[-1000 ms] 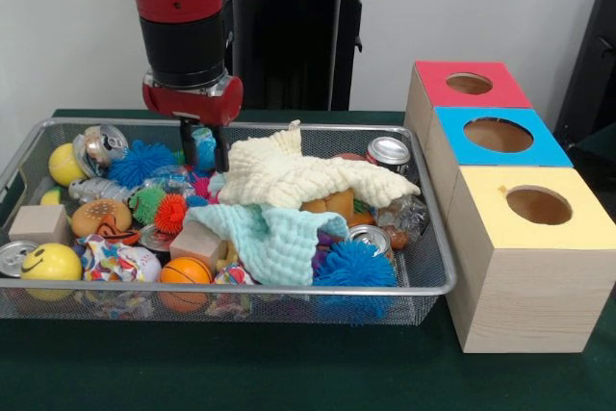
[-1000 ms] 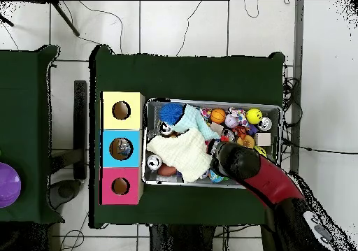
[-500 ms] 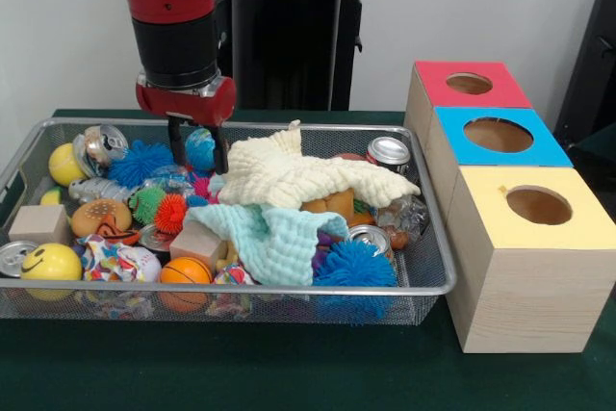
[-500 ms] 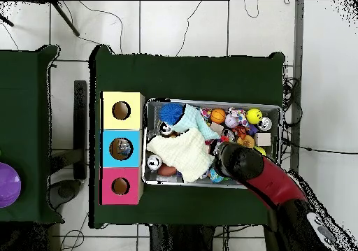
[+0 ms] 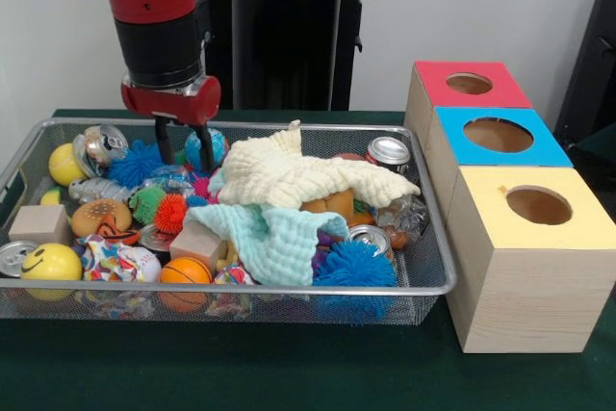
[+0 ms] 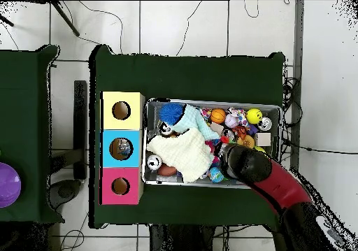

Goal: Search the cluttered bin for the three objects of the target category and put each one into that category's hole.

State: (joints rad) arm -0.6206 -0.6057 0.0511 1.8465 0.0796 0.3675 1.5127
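Your gripper (image 5: 180, 148) hangs wide open and empty over the wire bin's (image 5: 438, 238) far-left clutter, beside a blue spiky ball (image 5: 205, 147). Something already shows inside the blue box's hole (image 6: 121, 149); most sorting remains.

Front camera sits low and close; overhead looks down; both show the bin (image 5: 423, 281).

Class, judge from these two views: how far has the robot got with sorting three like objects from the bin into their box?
Done: perhaps one drop, since the overhead view shows something inside the blue box; what it is cannot be told. In hand: nothing; the gripper hangs with fingers open over the spiky balls. Left: most of it; the bin is packed, cloths covering part.
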